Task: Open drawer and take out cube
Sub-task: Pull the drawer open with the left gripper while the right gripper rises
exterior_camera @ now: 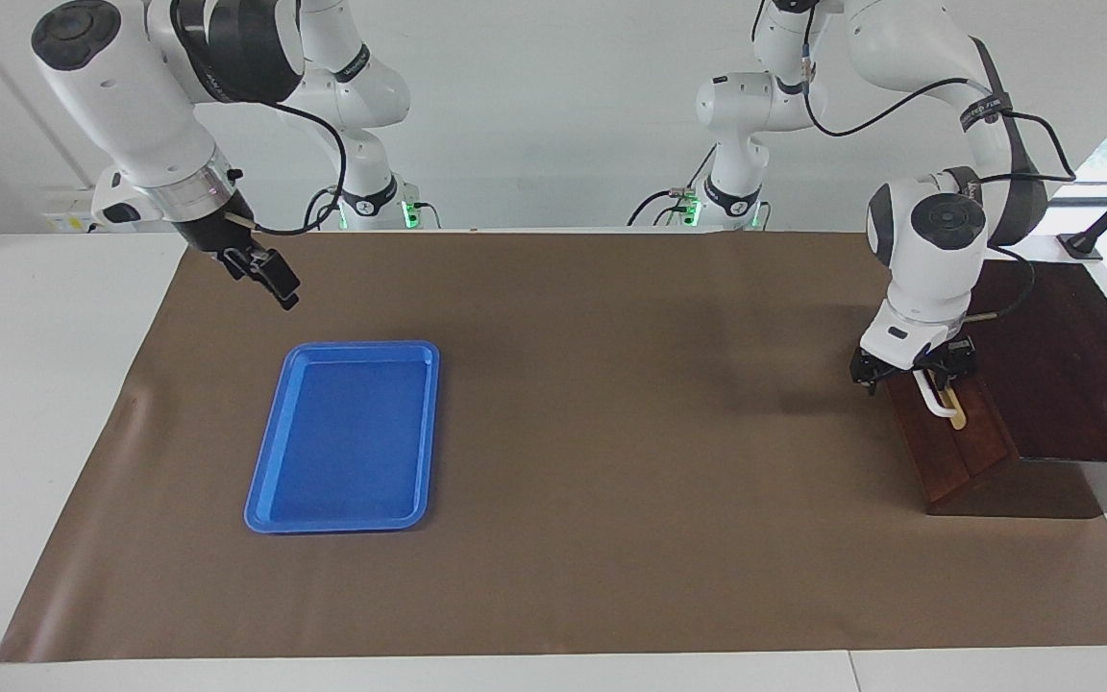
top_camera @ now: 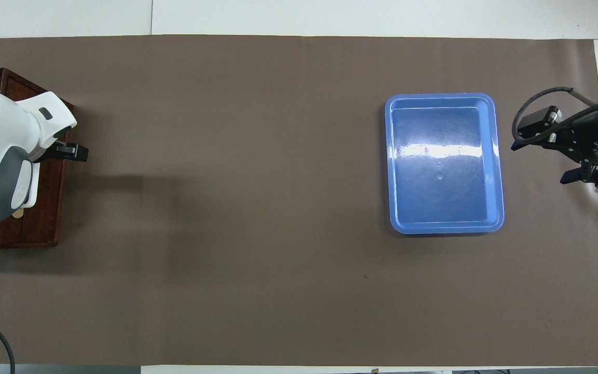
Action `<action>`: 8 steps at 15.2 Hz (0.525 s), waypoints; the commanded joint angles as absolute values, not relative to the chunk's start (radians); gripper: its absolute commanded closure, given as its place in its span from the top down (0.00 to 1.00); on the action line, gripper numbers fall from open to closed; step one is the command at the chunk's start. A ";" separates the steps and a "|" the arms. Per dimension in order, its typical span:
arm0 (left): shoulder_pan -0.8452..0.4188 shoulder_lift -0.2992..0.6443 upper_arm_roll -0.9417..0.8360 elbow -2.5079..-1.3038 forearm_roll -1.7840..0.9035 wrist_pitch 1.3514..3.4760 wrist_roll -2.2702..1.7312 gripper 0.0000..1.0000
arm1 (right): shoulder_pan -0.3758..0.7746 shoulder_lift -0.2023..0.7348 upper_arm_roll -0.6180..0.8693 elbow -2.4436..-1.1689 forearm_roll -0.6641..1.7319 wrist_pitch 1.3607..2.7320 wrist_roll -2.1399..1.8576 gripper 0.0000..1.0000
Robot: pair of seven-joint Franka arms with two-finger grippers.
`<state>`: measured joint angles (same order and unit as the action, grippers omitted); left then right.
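Brown paper covers most of the white counter (exterior_camera: pixel 35 404), and my two arms stand at its top edge in the facing view. At the left arm's end sits the drawer (exterior_camera: pixel 957 452), shut as far as I can judge, its white bar handle (exterior_camera: pixel 936 399) on the pale strip facing the middle of the counter. My left gripper (exterior_camera: pixel 914 370) is down at the upper end of that handle; I think the fingers straddle it, but they have not closed on it yet.

So the step in hand is the opening. Next I need a firm hold on the bar and a straight pull toward the middle of the counter, level, so the drawer slides rather than the whole box dragging.

No cube shows; I judge it lies inside the drawer.

My right gripper (exterior_camera: pixel 270 274) waits in the air by the blue tray (exterior_camera: pixel 342 437), its fingers wide open. Nothing lies between tray and drawer to block the pull.
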<state>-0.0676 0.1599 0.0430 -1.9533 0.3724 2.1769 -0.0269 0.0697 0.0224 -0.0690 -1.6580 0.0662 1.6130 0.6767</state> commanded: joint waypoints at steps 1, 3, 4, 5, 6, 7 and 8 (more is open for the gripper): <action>-0.089 0.140 0.061 -1.990 0.396 2.217 -0.032 1.00 | 0.057 0.014 -0.061 -1.681 0.097 1.617 0.815 1.00; -0.103 0.141 0.058 -1.993 0.396 2.232 -0.099 1.00 | 0.064 0.012 -0.061 -1.681 0.101 1.615 0.918 1.00; -0.106 0.143 0.054 -1.996 0.396 2.238 -0.148 1.00 | 0.064 0.015 -0.060 -1.680 0.118 1.611 0.969 1.00; -0.121 0.143 0.049 -1.997 0.396 2.244 -0.190 1.00 | 0.063 0.020 -0.060 -1.680 0.158 1.609 1.014 1.00; -0.135 0.144 0.048 -1.996 0.396 2.243 -0.221 1.00 | 0.052 0.038 -0.061 -1.674 0.205 1.611 1.049 1.00; -0.141 0.144 0.031 -1.994 0.396 2.241 -0.256 1.00 | 0.045 0.049 -0.063 -1.667 0.239 1.614 1.077 1.00; -0.141 0.144 -0.001 -1.994 0.394 2.241 -0.293 1.00 | 0.043 0.063 -0.063 -1.657 0.277 1.617 1.104 1.00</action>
